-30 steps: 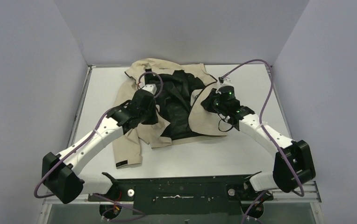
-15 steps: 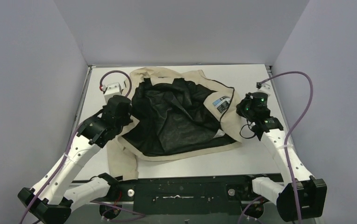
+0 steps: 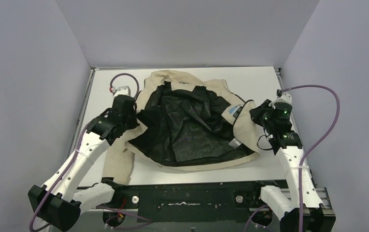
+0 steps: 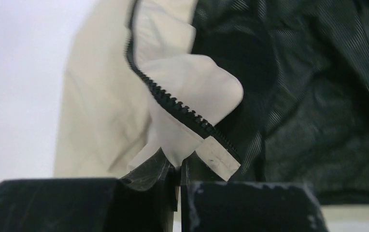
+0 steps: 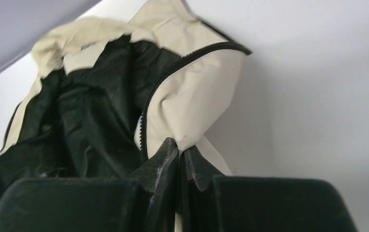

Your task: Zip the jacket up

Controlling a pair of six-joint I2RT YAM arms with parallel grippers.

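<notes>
- Right now the jacket point(image 3: 192, 121) lies spread open on the table point(image 3: 105, 87) between the two arms, with the black lining point(image 3: 187, 130) facing up.
- Left fingers point(image 4: 169, 169) are clamped shut on a fold of the beige front edge. The grip sits just beside the zipper teeth point(image 4: 173, 104) and a pale end tab point(image 4: 219, 157).
- Right fingers point(image 5: 169, 155) are pinched shut on the other front edge. Beige cloth bunches above them and the zipper line point(image 5: 146, 116) curves up beside the grip.
- Step in hand, as I judge it: opening the front out flat so both zipper halves can be lined up.
- To do it well, pull the two edges apart evenly and low over the table. Use just enough tension to take out the folds without dragging the whole jacket to one side.
- Next, fold the edges back toward the middle with the teeth unrolled and the bottom ends side by side; those ends must meet before any zipping.
- The slider is possibly on the right half, but I cannot tell; it is too small in the top view and hidden in both wrist views.
- Risk: both pinches hold little cloth, so a hard tug could slip them off.
</notes>
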